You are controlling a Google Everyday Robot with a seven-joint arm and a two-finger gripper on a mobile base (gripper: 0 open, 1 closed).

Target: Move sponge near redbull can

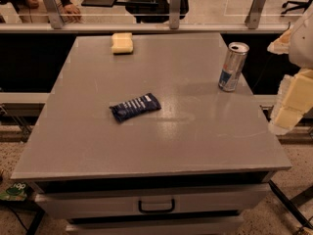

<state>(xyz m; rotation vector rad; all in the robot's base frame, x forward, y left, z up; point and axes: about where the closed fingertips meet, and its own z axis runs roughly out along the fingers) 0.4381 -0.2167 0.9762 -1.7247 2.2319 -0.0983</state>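
The pale yellow sponge [122,42] lies at the back edge of the grey table top [161,141], left of centre. The redbull can [233,66], silver and blue with an open silver top, stands upright near the table's right edge. My gripper [273,86] hangs at the right edge of the view, just off the table's right side, to the right of the can and slightly nearer than it. Its pale yellow fingers [289,102] stand apart with nothing between them. The gripper is far from the sponge.
A dark blue snack wrapper [135,107] lies near the middle of the table. A drawer with a black handle [156,206] sits under the front edge. A glass railing with metal posts [174,6] runs behind the table.
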